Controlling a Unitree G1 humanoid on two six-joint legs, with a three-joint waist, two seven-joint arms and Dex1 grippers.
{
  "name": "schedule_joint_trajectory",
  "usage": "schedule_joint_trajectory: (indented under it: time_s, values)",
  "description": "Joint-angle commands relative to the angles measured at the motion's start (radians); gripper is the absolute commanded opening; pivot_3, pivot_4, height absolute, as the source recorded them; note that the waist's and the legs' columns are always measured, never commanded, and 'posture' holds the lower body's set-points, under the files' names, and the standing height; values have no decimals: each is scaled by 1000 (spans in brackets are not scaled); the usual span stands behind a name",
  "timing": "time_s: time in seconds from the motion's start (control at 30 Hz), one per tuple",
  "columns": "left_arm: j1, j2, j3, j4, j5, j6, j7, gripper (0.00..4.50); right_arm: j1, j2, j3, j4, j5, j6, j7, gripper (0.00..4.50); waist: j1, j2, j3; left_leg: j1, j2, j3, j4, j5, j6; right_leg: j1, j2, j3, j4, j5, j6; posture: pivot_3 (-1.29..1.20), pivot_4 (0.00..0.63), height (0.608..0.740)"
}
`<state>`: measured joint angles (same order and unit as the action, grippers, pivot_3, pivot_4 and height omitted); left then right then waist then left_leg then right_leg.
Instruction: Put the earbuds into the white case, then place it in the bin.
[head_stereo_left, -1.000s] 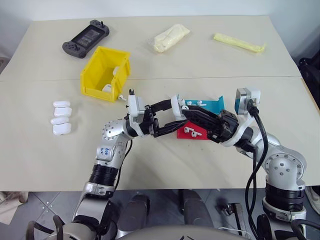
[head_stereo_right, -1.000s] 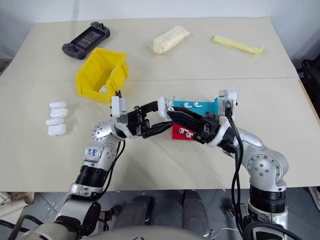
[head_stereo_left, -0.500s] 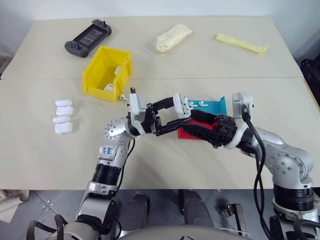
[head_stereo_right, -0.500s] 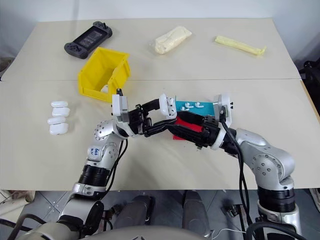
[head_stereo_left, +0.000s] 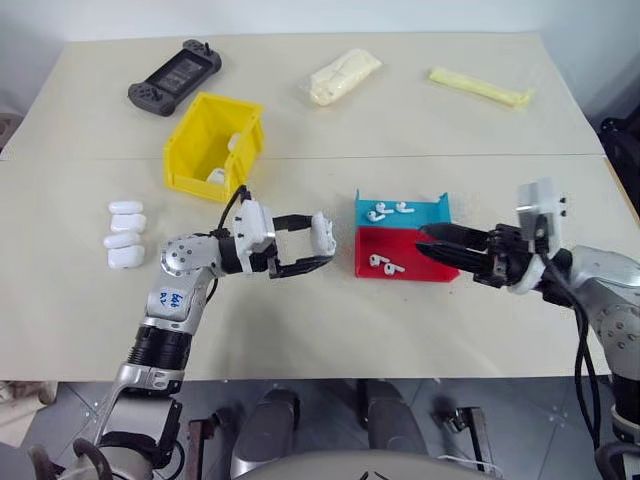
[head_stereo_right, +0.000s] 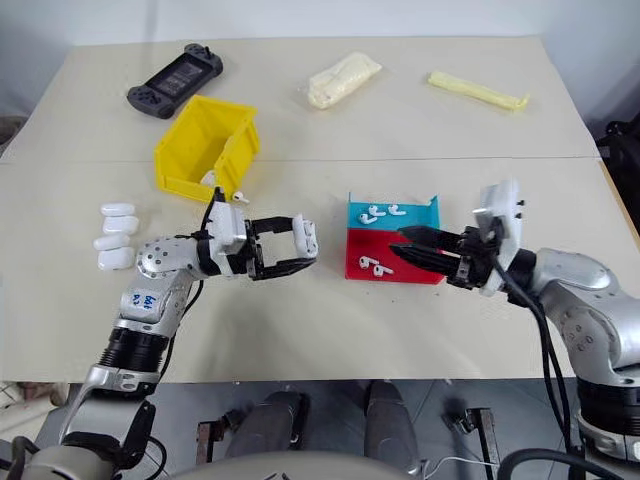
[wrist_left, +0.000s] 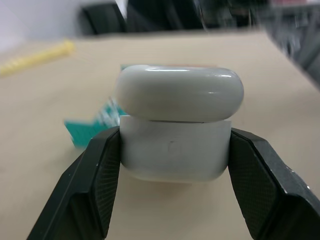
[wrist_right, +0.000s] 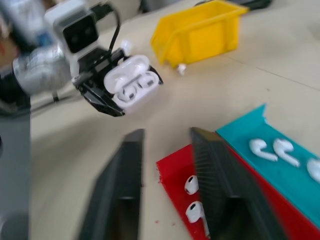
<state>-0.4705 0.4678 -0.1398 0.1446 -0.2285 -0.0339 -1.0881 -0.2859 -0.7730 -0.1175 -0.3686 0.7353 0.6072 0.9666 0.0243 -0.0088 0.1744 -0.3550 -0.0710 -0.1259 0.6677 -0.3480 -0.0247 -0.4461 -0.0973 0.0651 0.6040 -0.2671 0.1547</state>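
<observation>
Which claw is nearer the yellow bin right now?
Left. The left claw holds the white case just in front of the yellow bin; the right claw is by the red tray.

Robot test bench in a lab-like room, not a home. Two plain beige tables (head_stereo_left: 400, 110) pushed edge to edge, pale wall behind, grey tiled floor (head_stereo_left: 90, 400) below. Props laid out well apart like test samples: handheld game console (head_stereo_left: 173, 77), bagged cream item (head_stereo_left: 342, 76), yellow strip (head_stereo_left: 478, 86). Small sorting containers (yellow bin (head_stereo_left: 211, 147), red tray (head_stereo_left: 400, 258), blue tray (head_stereo_left: 400, 212)) and a neat row of white cases (head_stereo_left: 125, 234).
</observation>
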Motion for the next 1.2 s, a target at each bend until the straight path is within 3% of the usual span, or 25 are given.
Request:
schedule_joint_trajectory:
  time_s: [0.03,0.4,0.63,0.83,0.97,1.2]
  values:
    - [-34,25,-22,-46,40,1,-2,2800,-61,26,70,-56,-47,-40,3,51,-1,0,0,0,1,0,0,0,0,0,0,0,0,0,0,0,150,740]
    - [-53,-46,-95,-125,51,106,45,2800,-238,156,337,10,-214,-11,-34,51,-1,0,0,-1,0,-1,0,0,0,0,0,-1,2,0,0,0,150,740]
    - [-41,-29,-63,-128,57,69,68,2800,-171,88,270,92,-246,-63,15,51,1,0,0,-1,0,-1,0,0,0,0,-1,-1,1,0,0,0,150,740]
    - [21,-38,24,-178,-60,85,69,2800,-61,61,104,78,-164,-78,38,51,-2,0,0,-1,0,-1,0,0,0,0,-1,-1,1,0,0,0,150,740]
    - [118,-31,132,-238,-123,140,159,2800,48,69,-37,-17,-51,-79,40,890,-4,0,0,-1,2,-1,-1,0,0,-1,0,-1,2,0,0,0,150,740]
    - [294,-30,359,-328,-170,146,344,2800,172,107,-147,-117,-83,-227,-9,3273,1,0,0,0,6,-1,0,0,0,1,0,-1,0,0,0,0,150,740]
